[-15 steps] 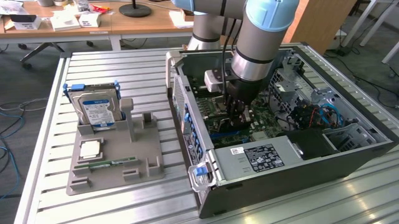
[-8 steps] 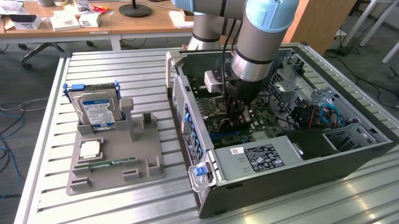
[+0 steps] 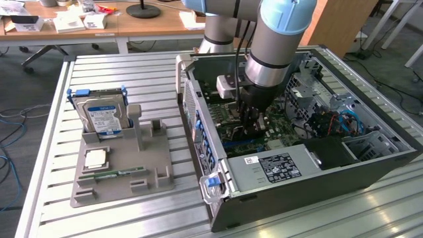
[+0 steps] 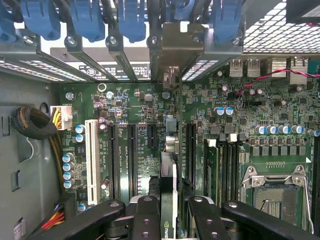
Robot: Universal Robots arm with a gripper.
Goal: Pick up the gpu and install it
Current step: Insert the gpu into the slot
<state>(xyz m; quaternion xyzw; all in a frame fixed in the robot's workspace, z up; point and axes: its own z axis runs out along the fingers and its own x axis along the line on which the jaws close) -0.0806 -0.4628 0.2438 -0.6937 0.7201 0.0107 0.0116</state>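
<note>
An open PC case lay on the slatted tabletop, with a grey tray holding a hard drive beside it. Inside the case, the gripper was lowered over the motherboard. The gpu was pinched edge-on between partly closed fingers, flanked by expansion slots.
</note>
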